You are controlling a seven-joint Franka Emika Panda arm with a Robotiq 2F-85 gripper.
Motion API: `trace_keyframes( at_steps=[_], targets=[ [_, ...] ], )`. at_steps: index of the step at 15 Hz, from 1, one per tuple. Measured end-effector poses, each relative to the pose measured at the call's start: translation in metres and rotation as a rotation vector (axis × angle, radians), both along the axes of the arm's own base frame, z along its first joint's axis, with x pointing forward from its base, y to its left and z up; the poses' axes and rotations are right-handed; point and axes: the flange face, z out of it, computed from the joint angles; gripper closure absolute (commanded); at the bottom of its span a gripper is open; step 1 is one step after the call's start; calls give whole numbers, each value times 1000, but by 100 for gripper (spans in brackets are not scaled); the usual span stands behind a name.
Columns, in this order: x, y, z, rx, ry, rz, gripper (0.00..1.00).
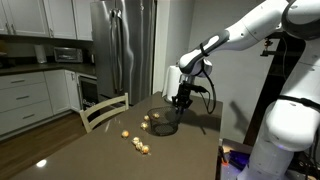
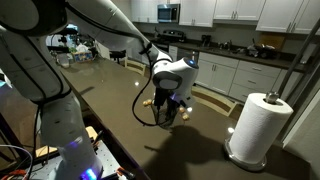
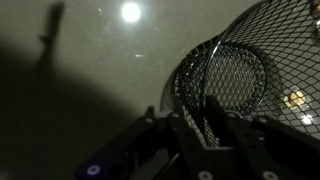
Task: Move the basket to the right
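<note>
The basket is a round bowl of dark wire mesh on the dark table, seen in both exterior views. In an exterior view it stands upright, with its base on the table. My gripper is at the basket's edge and comes down on it from above. In the wrist view the fingers are partly open at the basket's rim, and the mesh bowl fills the right side.
Several small yellow-brown pieces lie on the table near the basket, and some show through the mesh. A white chair back stands at the table's far edge. A white paper-towel roll stands on the table.
</note>
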Motion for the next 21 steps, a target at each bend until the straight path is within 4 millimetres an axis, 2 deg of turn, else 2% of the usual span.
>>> trace_keyframes(
  at_steps=[5, 6, 9, 12, 17, 21],
  targets=[
    [1, 1, 3, -2, -8, 4, 5],
    [1, 1, 6, -5, -14, 7, 2],
    [4, 8, 24, -26, -48, 33, 0],
    [6, 21, 50, -68, -90, 79, 0],
    [12, 57, 87, -142, -156, 195, 0],
    [18, 91, 97, -202, -168, 327, 0]
  ],
)
